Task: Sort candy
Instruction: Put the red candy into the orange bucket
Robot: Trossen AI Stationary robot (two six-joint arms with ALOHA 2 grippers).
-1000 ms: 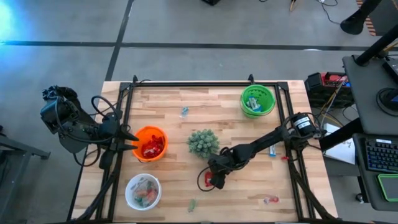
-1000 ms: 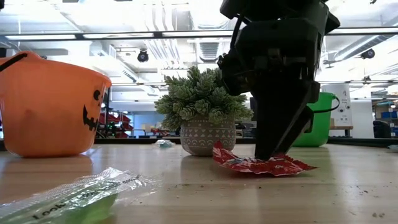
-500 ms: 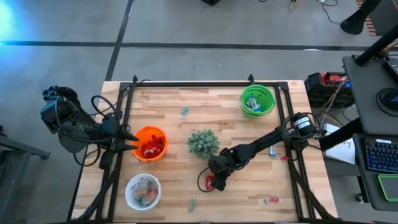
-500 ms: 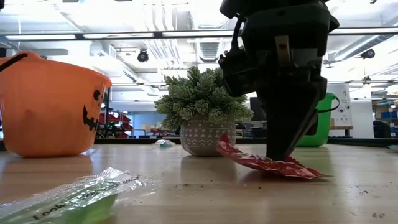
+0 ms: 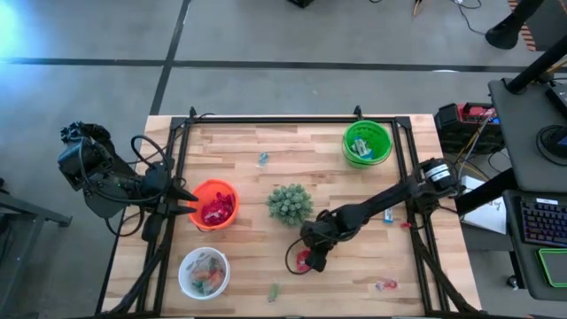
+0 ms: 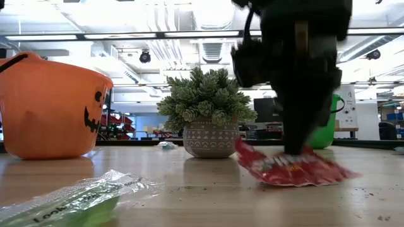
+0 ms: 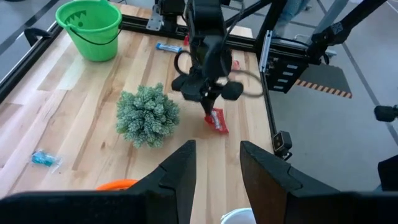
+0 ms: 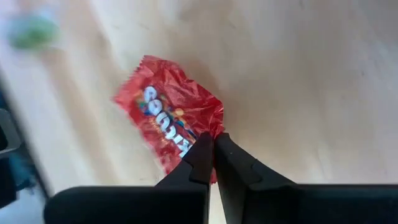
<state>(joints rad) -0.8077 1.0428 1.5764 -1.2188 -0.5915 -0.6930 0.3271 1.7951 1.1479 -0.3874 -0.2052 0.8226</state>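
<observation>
While the right gripper pinches the red packet near the plant, lift slowly, keeping the corner clamped.

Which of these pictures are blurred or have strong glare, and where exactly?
Low view: the right gripper and the red candy packet are smeared by motion; the green wrapped candy nearest the lens is out of focus; the ceiling lights are overexposed. High view: blue glare in the upper left corner. Right wrist view: the green object is blurred; the packet is sharp.
</observation>
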